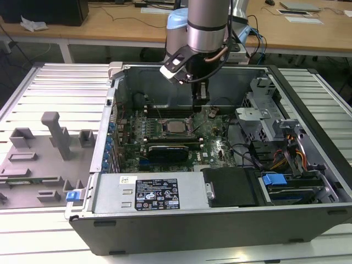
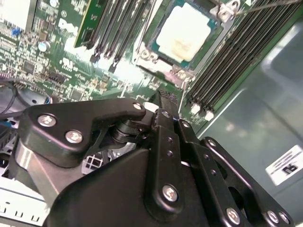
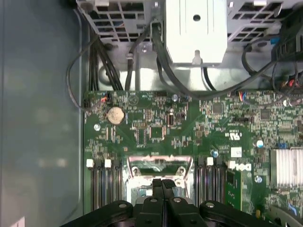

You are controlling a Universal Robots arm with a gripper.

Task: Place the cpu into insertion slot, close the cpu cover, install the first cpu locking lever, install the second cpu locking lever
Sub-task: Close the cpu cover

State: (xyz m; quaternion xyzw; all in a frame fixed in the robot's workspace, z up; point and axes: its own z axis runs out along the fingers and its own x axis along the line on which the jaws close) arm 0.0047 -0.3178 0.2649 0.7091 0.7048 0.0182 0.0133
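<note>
Cpu (image 1: 176, 127) at exterior view's centre — flat silvery-beige square, metal-framed; gripper (image 1: 199, 107) just upper-right — clenched, empty.

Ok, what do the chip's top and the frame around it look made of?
Chip: seemingly metal, matte pale beige-silver, evenly dull with a faint smudge. Frame: probably bare steel, shiny, judging by bright glints at its screwed corners; exact alloy unclear.

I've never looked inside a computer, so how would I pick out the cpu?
Look into the open computer case, at the green circuit board on its floor. Near the board's middle sits the cpu, a small square framed by silvery metal. Its pale metal top sets it apart from the long black card beside it.
</note>
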